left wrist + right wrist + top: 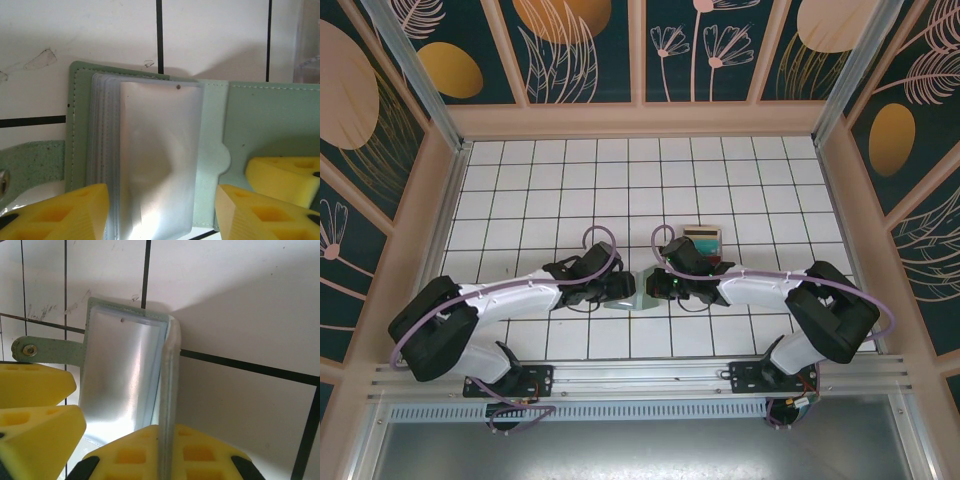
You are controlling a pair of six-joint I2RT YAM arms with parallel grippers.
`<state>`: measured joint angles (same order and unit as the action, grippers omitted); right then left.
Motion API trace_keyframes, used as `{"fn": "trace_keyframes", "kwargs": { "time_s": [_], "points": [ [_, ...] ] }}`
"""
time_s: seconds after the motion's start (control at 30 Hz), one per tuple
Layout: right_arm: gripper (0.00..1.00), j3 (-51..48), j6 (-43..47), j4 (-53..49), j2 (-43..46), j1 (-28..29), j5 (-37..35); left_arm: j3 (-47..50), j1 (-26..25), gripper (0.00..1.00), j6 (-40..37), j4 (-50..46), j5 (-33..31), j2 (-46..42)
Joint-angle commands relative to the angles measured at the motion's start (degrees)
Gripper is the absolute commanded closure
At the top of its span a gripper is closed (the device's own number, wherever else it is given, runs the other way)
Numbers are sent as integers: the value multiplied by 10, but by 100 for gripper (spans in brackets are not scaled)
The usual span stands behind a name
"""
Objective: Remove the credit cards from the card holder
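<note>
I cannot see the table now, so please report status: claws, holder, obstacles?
Left claw open, astride the sleeves. Right claw shut on holder panel. Holder open, no card seen in front sleeve. Tray stands apart.

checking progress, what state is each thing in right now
card holder: open, sleeves exposed
front sleeve: looks empty
left gripper: open, straddling the sleeves
right gripper: shut on the card holder's edge
credit cards: out, lying in the clear tray
</note>
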<state>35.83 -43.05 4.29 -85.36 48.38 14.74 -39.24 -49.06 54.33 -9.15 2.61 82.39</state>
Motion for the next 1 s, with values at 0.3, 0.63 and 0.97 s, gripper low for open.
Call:
{"fn": "trace_keyframes", "kwargs": {
  "time_s": [0.3, 0.63, 0.97],
  "points": [
    [77, -19, 4, -40, 60, 4, -38, 21, 2, 42, 12, 13, 4, 8],
    [100, -27, -5, -33, 59, 4, -41, 21, 2, 42, 4, 28, 17, 11],
    [100, -23, -7, -15, 40, 5, -27, 21, 2, 43, -8, 60, 54, 21]
  ]
}}
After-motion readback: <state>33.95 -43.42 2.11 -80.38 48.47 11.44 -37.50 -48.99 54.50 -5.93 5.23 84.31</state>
